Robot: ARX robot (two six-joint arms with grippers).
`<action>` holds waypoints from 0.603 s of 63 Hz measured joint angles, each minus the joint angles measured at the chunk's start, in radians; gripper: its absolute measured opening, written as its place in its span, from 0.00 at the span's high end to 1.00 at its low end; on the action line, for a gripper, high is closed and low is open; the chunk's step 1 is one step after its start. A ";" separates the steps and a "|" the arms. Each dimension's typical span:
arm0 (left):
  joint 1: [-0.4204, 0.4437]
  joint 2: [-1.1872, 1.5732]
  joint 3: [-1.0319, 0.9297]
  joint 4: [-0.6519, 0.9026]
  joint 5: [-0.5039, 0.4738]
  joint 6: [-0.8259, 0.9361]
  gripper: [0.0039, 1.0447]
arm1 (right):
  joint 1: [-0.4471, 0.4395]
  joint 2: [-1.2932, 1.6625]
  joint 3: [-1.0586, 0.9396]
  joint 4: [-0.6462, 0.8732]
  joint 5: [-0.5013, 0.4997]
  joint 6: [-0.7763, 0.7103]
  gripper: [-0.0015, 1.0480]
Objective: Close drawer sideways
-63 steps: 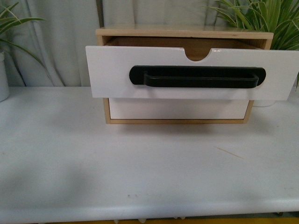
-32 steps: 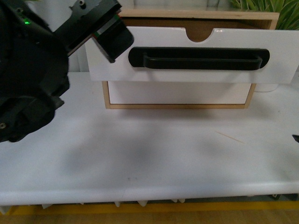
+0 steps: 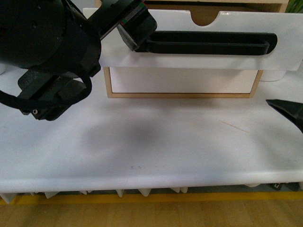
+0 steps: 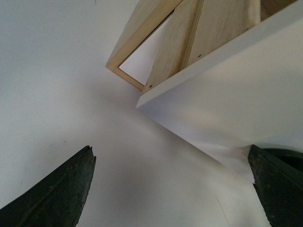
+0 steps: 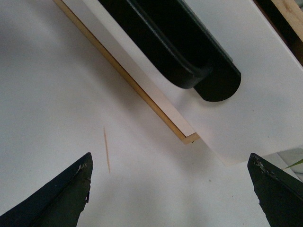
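Note:
The drawer (image 3: 199,59) stands pulled out of the light wood cabinet (image 3: 108,82). It has a white front, a long black bar handle (image 3: 208,42) and a half-round notch (image 3: 204,18). My left arm (image 3: 47,52) fills the left of the front view, its end by the handle's left end. In the left wrist view my left gripper (image 4: 170,161) is open and empty, with the drawer front's corner (image 4: 227,99) ahead of it. My right gripper (image 5: 170,163) is open and empty over the table, facing the handle's right end (image 5: 189,56). One of its fingers (image 3: 289,112) shows at the front view's right edge.
A plain white drawer front (image 3: 182,80) without a handle sits shut under the open drawer. The white table (image 3: 156,146) bears a thin tan streak (image 3: 232,126), also in the right wrist view (image 5: 107,149). The table's front edge runs along the bottom of the front view.
My left arm has come in from the left and moved up to the handle's left end. A right finger has entered at the right edge. The drawer sits higher in the frame.

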 joint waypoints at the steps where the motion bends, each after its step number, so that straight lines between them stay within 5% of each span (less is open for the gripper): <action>1: 0.001 0.002 0.002 0.000 0.000 0.000 0.05 | 0.000 0.007 0.005 0.002 0.000 0.000 0.09; 38: 0.053 0.158 0.199 -0.013 0.033 0.034 0.05 | -0.021 0.383 0.369 -0.012 -0.019 0.001 0.09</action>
